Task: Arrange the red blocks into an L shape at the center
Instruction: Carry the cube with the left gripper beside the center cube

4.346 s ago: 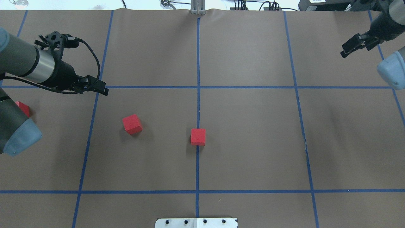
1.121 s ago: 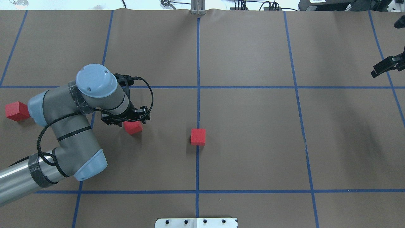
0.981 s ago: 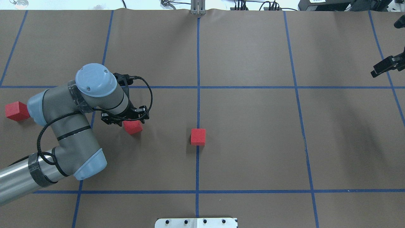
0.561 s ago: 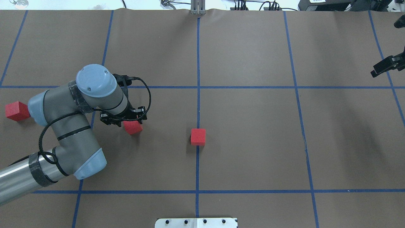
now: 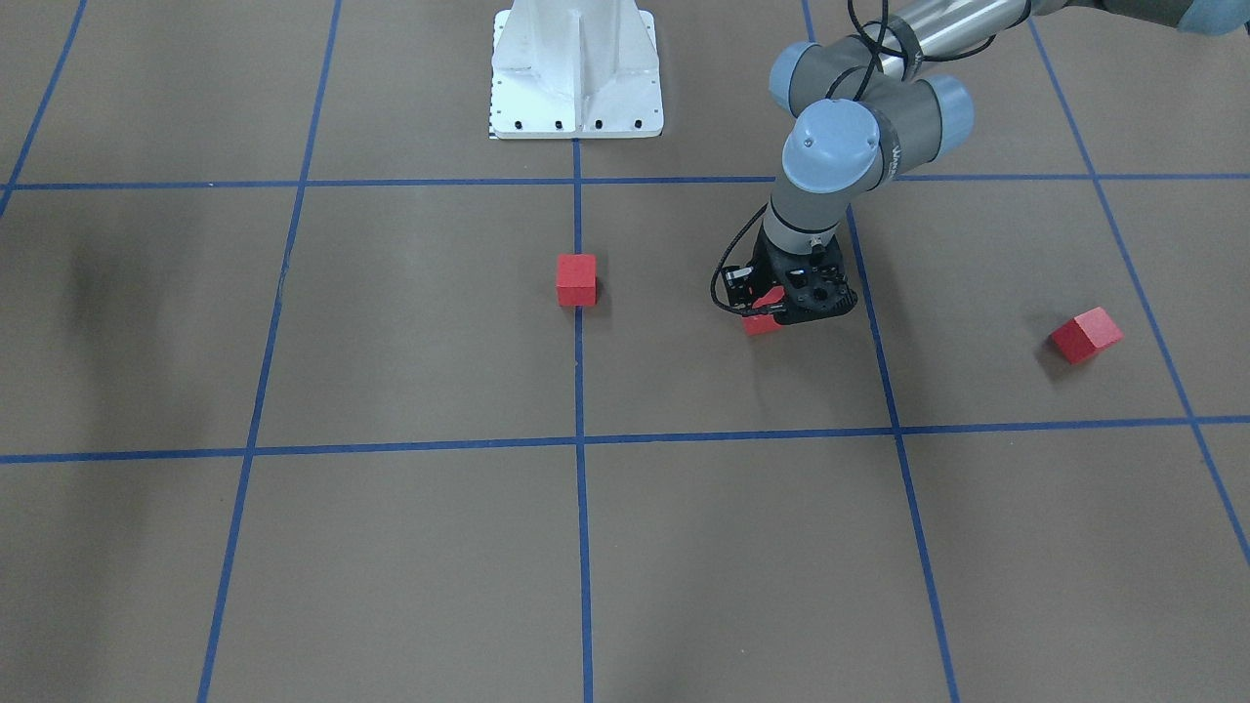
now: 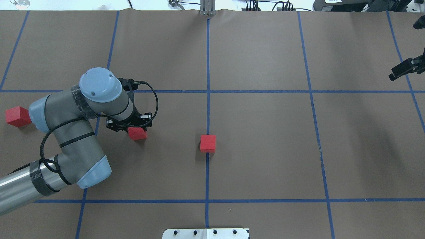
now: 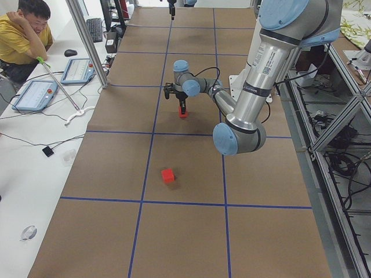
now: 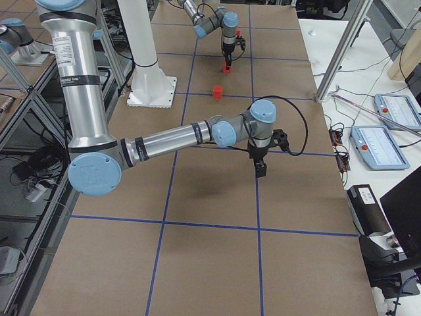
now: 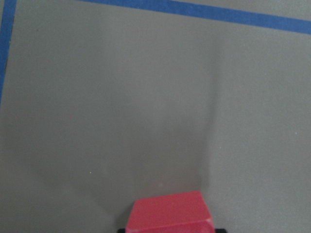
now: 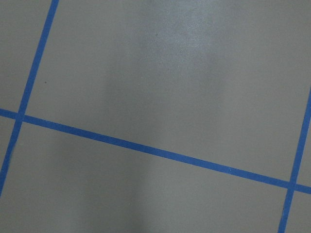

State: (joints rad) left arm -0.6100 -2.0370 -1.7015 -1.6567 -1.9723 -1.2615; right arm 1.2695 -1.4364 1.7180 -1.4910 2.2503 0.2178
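Note:
Three red blocks lie on the brown table. One red block (image 6: 208, 143) sits on the center blue tape line (image 6: 208, 116); it also shows in the front view (image 5: 576, 279). My left gripper (image 6: 132, 127) is down at the table, closing on a second red block (image 6: 137, 133), which fills the bottom of the left wrist view (image 9: 169, 213) and shows in the front view (image 5: 761, 324). The third red block (image 6: 17, 116) lies far left, beside my left arm's elbow. My right gripper (image 6: 402, 70) hovers empty at the far right edge and is open.
The robot's white base plate (image 6: 206, 233) sits at the near table edge. Blue tape lines divide the brown table into grid squares. My left arm's elbow and forearm (image 6: 66, 156) stretch over the left cells. An operator sits beyond the table's far side in the exterior left view (image 7: 26, 29).
My left arm swung in from the far left and came down over the second block. In the last second its fingers closed in, and the block turned and shifted slightly left. The right gripper drew back to the right.

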